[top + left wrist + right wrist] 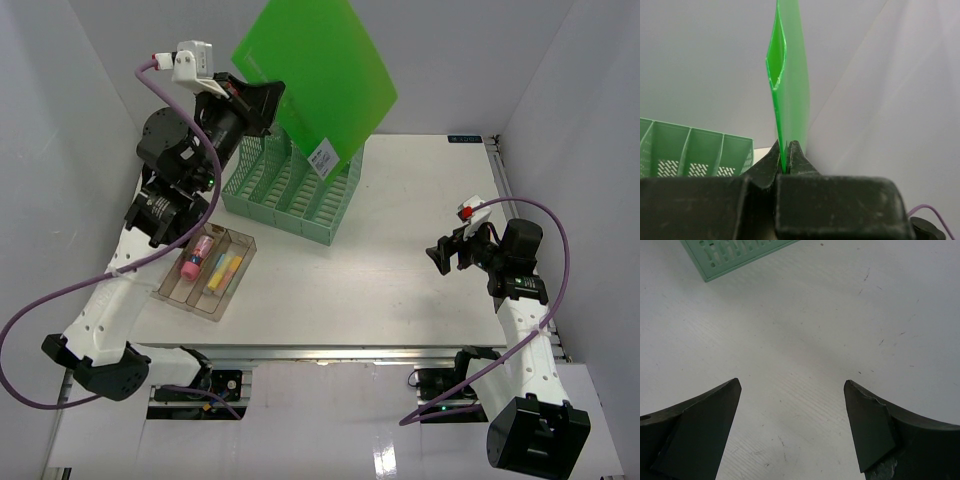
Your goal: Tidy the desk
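My left gripper (268,105) is raised at the back left, shut on the edge of a bright green plastic folder (320,75). The folder hangs tilted in the air, and its lower corner, with a white label, reaches the right end of the mint-green file rack (290,190). In the left wrist view the folder (790,75) stands edge-on, pinched between my fingertips (785,152), with the rack (690,150) below to the left. My right gripper (440,255) hovers open over the right part of the white desk (400,260). The right wrist view shows nothing between its jaws (792,385), only the bare desk (815,315).
A clear plastic tray (232,285) at the front left holds a pink item and a yellow one. A corner of the rack (735,255) shows at the top of the right wrist view. Grey walls close in the desk on the left, back and right.
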You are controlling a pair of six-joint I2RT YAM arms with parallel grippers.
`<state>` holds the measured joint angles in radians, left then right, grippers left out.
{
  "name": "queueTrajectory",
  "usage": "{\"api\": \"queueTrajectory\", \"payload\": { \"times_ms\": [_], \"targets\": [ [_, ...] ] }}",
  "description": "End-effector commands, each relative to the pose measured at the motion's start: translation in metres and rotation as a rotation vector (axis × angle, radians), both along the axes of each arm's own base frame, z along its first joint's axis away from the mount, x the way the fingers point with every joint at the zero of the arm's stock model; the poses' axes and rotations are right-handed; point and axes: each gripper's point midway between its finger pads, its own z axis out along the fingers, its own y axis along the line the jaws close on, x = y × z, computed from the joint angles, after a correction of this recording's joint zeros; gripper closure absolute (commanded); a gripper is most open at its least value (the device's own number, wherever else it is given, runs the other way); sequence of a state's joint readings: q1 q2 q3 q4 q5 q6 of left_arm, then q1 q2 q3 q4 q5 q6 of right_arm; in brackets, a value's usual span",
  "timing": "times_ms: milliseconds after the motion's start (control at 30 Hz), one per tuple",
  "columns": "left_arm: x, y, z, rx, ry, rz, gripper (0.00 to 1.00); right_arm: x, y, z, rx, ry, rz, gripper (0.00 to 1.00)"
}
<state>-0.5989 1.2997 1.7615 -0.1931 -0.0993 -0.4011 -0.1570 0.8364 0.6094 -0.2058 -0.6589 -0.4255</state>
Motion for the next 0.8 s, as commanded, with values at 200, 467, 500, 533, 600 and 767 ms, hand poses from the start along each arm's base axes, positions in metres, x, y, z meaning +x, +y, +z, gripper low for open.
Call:
{"api": "queueTrajectory", "payload": {
  "times_ms": [200, 467, 500, 533, 600, 767],
  "targets": [
    [0.007, 0.016, 0.010, -0.184, 0.146, -0.230, 1.00, 0.001, 0.003, 0.014, 0.010, -0.056, 0.016, 0.10],
    [0.040, 0.041, -0.011, -0.330, 0.269, -0.372, 1.00, 0.000, 0.002, 0.018, 0.006, -0.070, 0.014, 0.10],
    [0.040, 0.041, -0.014, -0.341, 0.285, -0.398, 1.00, 0.000, 0.002, 0.018, 0.006, -0.070, 0.015, 0.10],
    [0.041, 0.041, -0.017, -0.349, 0.300, -0.416, 1.00, 0.000, 0.002, 0.018, 0.007, -0.071, 0.016, 0.10],
    [0.048, 0.043, -0.020, -0.348, 0.315, -0.407, 1.00, 0.000, 0.003, 0.019, 0.007, -0.074, 0.017, 0.10],
    [0.065, 0.050, -0.031, -0.276, 0.308, -0.315, 1.00, -0.001, 0.003, 0.020, 0.007, -0.077, 0.018, 0.10]
  ]
}}
